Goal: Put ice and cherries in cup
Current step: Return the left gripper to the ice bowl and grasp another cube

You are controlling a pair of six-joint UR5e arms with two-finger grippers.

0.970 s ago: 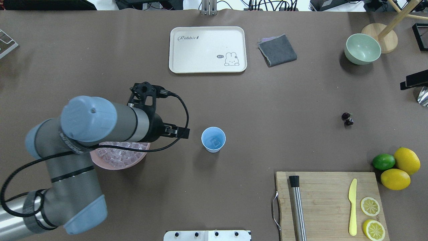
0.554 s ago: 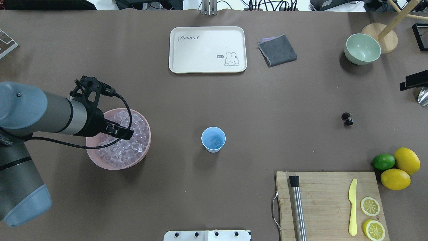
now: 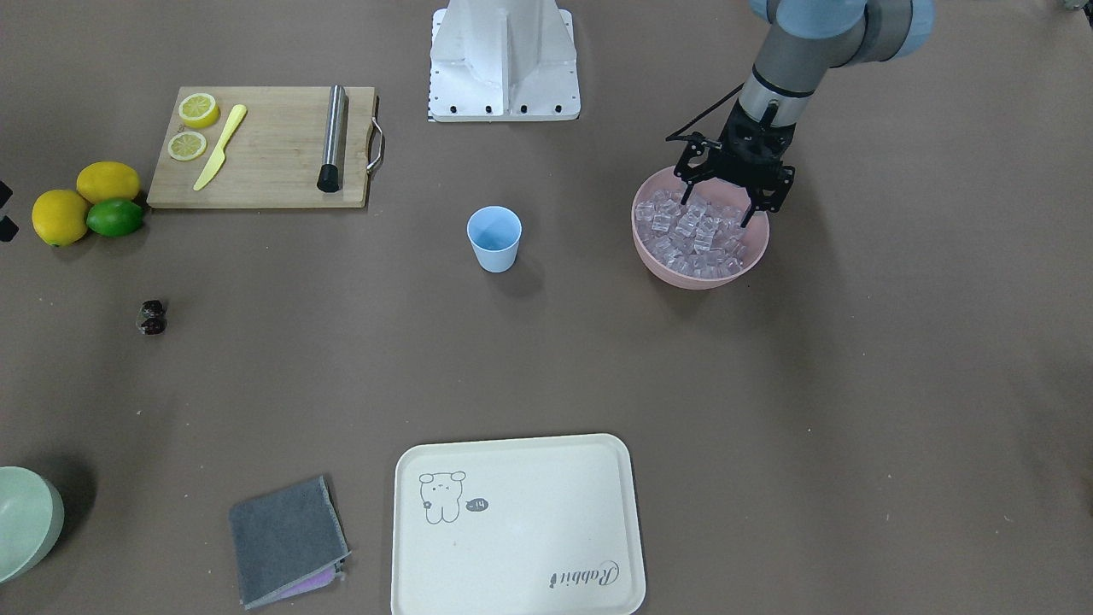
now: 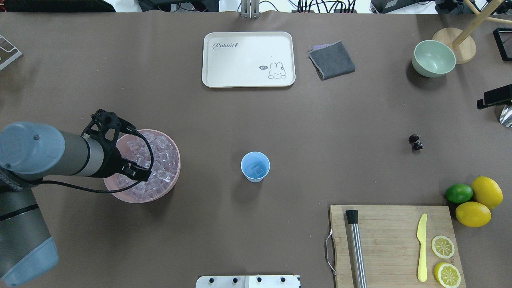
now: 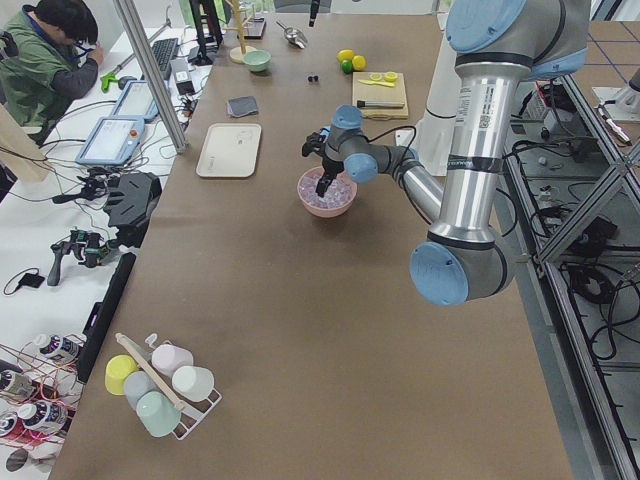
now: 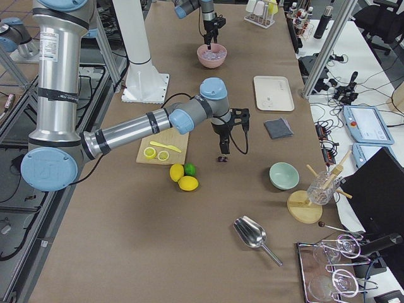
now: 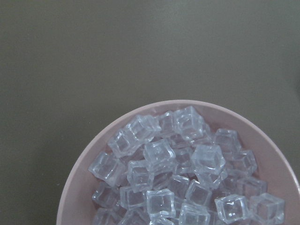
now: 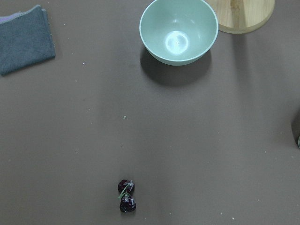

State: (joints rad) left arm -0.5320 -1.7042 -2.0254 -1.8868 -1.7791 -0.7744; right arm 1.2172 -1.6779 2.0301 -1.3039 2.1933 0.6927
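At the pink bowl (image 3: 696, 278), to the robot's left of the cup (image 3: 493, 239), the left gripper (image 3: 717, 207) stood with jaws spread wide and its tips lowered to the heap of ice (image 7: 159, 154), nothing visibly pinched. Ice: cubes in the bowl were too many to count, and at least one more lay inside the cup. Cup: one, upright. Cherries (image 8: 125, 196): one joined pair, lying on the table well to the robot's right of the cup. The right gripper (image 6: 222, 146) hung over them, apart; whether it was spread or clenched could not be told. Beyond the cherries from the cup lay two lemons (image 4: 486, 192) and one lime (image 4: 459, 193).
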